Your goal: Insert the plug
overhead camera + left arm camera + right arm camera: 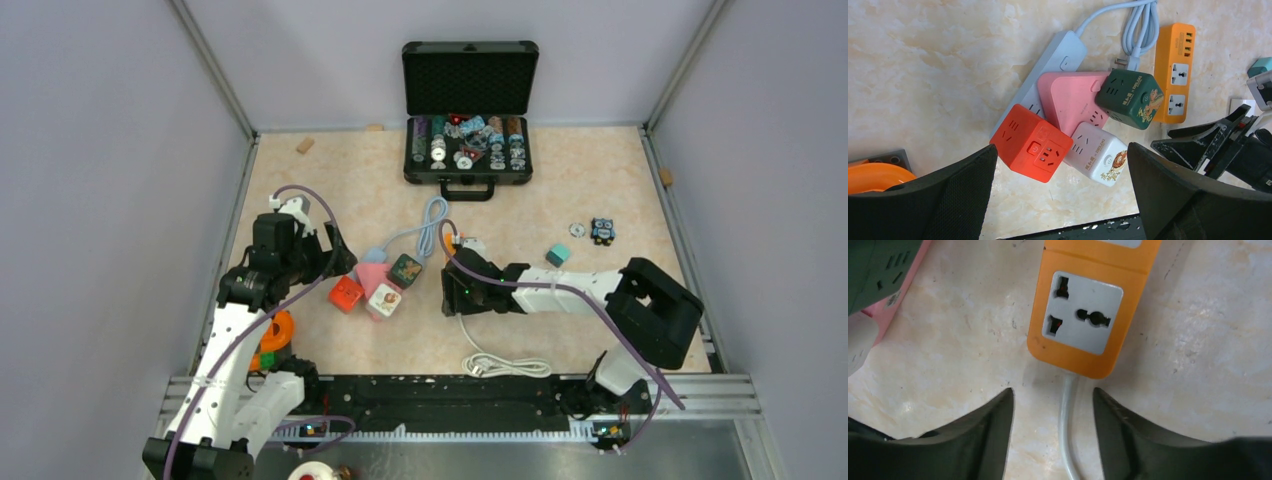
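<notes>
An orange power strip lies flat, and its white cable runs between my right gripper's open fingers. My right gripper hovers just below the strip's end and is empty. The cable ends in a white plug near the front edge. My left gripper is open and empty above a cluster of sockets: a red cube, a white cube, a green cube, a pink socket and a blue-grey strip. The orange strip lies to the right of the cluster.
An open black case of small parts stands at the back. An orange reel sits by the left arm. A teal block and small toys lie at the right. The blue-grey strip's coiled cable lies behind the cluster.
</notes>
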You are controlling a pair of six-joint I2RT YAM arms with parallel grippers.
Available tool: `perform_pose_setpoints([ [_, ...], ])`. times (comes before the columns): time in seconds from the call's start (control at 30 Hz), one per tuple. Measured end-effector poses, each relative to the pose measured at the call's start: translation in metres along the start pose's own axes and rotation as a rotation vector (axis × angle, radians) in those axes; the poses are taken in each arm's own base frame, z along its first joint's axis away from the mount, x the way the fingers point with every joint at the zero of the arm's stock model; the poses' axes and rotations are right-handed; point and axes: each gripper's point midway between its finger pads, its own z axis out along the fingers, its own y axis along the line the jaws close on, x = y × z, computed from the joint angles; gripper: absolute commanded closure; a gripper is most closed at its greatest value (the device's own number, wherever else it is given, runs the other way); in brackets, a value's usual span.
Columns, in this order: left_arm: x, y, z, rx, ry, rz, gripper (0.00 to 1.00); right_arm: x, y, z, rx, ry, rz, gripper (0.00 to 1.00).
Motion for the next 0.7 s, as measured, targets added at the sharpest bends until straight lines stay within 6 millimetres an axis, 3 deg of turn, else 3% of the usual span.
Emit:
perform_pose_setpoints([
  [0.1, 0.0, 0.0, 0.0, 0.0, 0.0, 0.0, 0.01, 0.003, 0.003, -0.007, -0.025, 0.018, -0.031, 0.13],
  [0.2, 0.0, 0.0, 0.0, 0.0, 0.0, 0.0, 0.01, 0.008, -0.002, -0.015, -0.032, 0.03, -0.059, 0.05],
  [0.47, 0.0, 0.0, 0.0, 0.0, 0.0, 0.0, 0.01, 0.014, -0.023, -0.033, -0.058, 0.044, -0.075, 0.01],
  [0.7, 0.0, 0.0, 0.0, 0.001, 0.0, 0.0, 0.01, -0.017, -0.05, -0.045, -0.068, -0.016, -0.003, 0.01],
])
